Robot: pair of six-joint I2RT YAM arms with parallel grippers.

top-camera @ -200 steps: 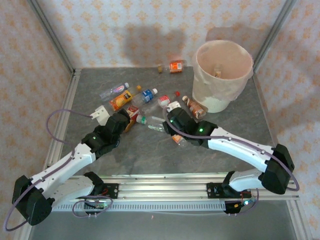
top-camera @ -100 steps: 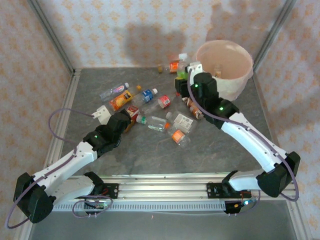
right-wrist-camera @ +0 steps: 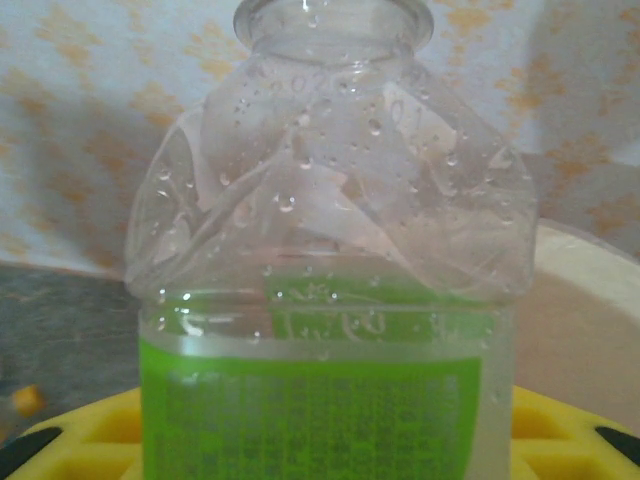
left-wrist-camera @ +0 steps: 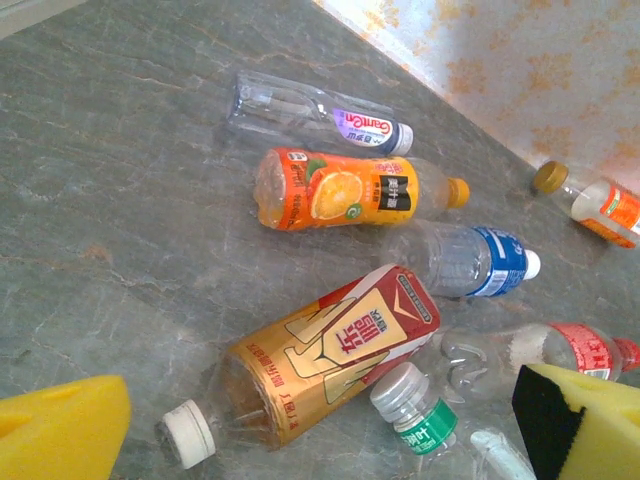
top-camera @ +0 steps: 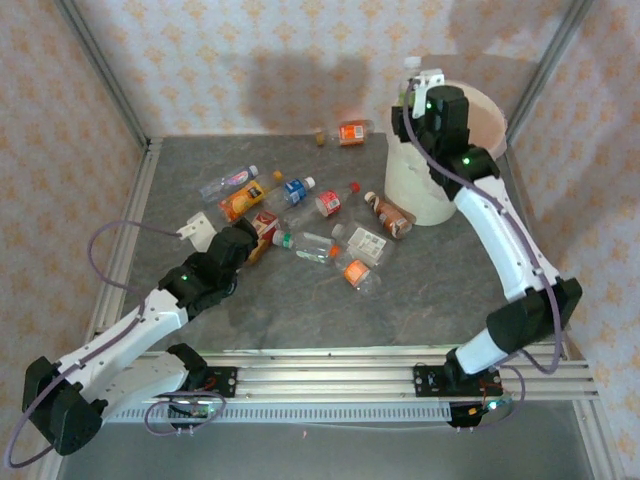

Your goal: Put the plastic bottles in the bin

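Note:
My right gripper [top-camera: 416, 88] is shut on a clear bottle with a green label [top-camera: 408, 72] and holds it upright, high at the left rim of the cream bin [top-camera: 432, 195]. In the right wrist view the green-label bottle [right-wrist-camera: 320, 300] stands between the yellow pads, with the bin's rim [right-wrist-camera: 590, 270] behind it. My left gripper [top-camera: 250, 238] hangs open over the pile of plastic bottles. Its yellow pads [left-wrist-camera: 60, 430] flank a red-and-gold bottle [left-wrist-camera: 330, 350] and a green-label bottle with a grey cap [left-wrist-camera: 415, 405], touching neither.
Other bottles lie on the grey table: an orange one [left-wrist-camera: 340, 190], a blue-label one [left-wrist-camera: 480, 262], a clear purple-label one [left-wrist-camera: 310, 110], a red-label one [top-camera: 330, 203], crushed ones [top-camera: 362, 255], a brown one [top-camera: 388, 214]. An orange one [top-camera: 350, 132] lies by the back wall.
My right arm has swung from the middle of the pile up and back to the bin's rim, carrying the green-label bottle. The left arm has barely shifted.

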